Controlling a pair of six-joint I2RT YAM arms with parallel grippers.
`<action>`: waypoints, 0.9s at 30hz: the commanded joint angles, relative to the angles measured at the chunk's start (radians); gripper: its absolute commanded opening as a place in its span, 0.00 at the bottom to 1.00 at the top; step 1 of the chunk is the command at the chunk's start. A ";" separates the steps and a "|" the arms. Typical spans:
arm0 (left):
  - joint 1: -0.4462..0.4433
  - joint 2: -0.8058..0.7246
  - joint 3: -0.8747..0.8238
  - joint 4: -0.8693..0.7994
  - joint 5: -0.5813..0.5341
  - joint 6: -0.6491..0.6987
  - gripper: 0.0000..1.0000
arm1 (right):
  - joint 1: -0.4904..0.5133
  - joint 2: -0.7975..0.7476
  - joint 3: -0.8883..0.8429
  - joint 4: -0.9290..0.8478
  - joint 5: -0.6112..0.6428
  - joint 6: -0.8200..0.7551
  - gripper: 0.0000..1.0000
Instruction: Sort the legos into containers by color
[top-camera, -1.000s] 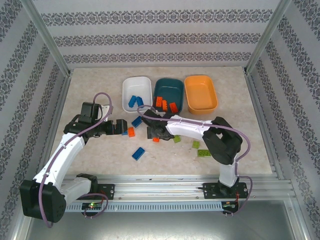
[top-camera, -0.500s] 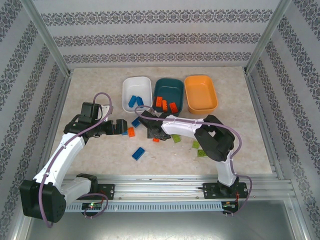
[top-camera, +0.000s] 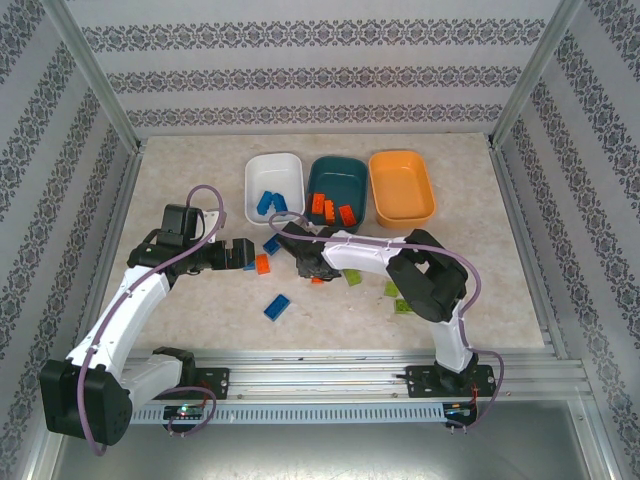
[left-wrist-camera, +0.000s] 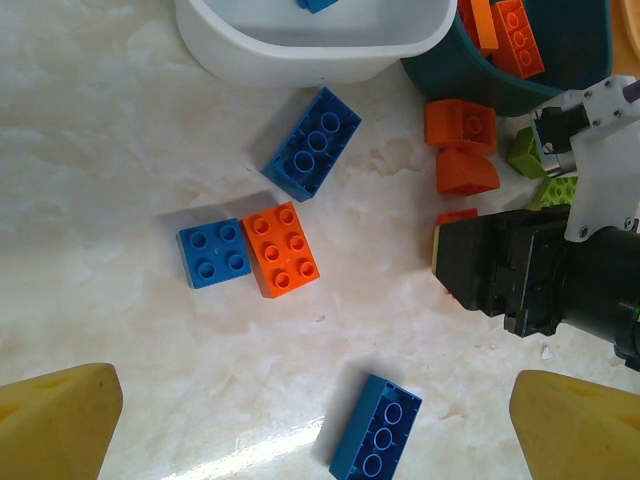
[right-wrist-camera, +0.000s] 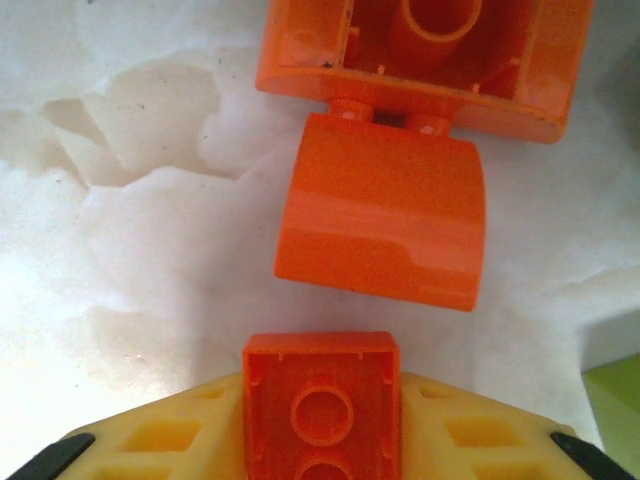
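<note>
- An aluminium rail (top-camera: 330, 378) runs along the near edge and carries both arm bases. Beyond it lies a bare strip of beige marbled tabletop (top-camera: 200, 320), smooth and faintly glossy.
- A long blue studded plastic brick (top-camera: 277, 306) lies aslant on that strip, with open table on every side.
- To its right, three lime-green plastic bricks (top-camera: 392, 289) are scattered near the right arm's elbow. The table is free from them to the right side frame.
- The left gripper (top-camera: 244, 256) has its yellow fingers (left-wrist-camera: 55, 420) spread wide and grips nothing. Under it, a square blue four-stud brick (left-wrist-camera: 213, 252) and an orange-red six-stud brick (left-wrist-camera: 283, 250) lie flat, touching side by side.
- The right gripper (right-wrist-camera: 320, 425), just right of the left one, pinches a small orange-red studded brick (right-wrist-camera: 320, 395) between ribbed yellow pads (right-wrist-camera: 170, 440), low over the table.
- Just past that brick lies a curved-topped orange-red piece (right-wrist-camera: 385, 215), butting against an overturned hollow orange-red brick (right-wrist-camera: 420, 60).
- A second long blue brick (left-wrist-camera: 312, 143) lies aslant just short of the white tray's rounded wall.
- Farther back, three shallow rounded-rectangle plastic trays stand in a close row.
  - The white tray (top-camera: 274, 170) holds blue bricks (top-camera: 266, 201).
  - The dark teal tray (top-camera: 337, 172) holds orange-red bricks (top-camera: 331, 210).
  - The light orange tray (top-camera: 401, 187) is on the right.
- Behind the trays, a narrow band of bare table reaches the patterned back wall (top-camera: 320, 80).
</note>
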 joint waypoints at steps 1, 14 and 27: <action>-0.012 -0.011 0.005 -0.005 -0.009 0.019 1.00 | -0.002 -0.023 -0.032 0.023 -0.024 0.014 0.35; -0.013 -0.002 0.003 -0.004 -0.003 0.017 1.00 | 0.008 -0.178 -0.064 0.036 -0.062 -0.022 0.34; -0.028 0.035 -0.005 0.010 0.067 0.008 1.00 | -0.094 -0.283 0.152 -0.076 -0.044 -0.226 0.34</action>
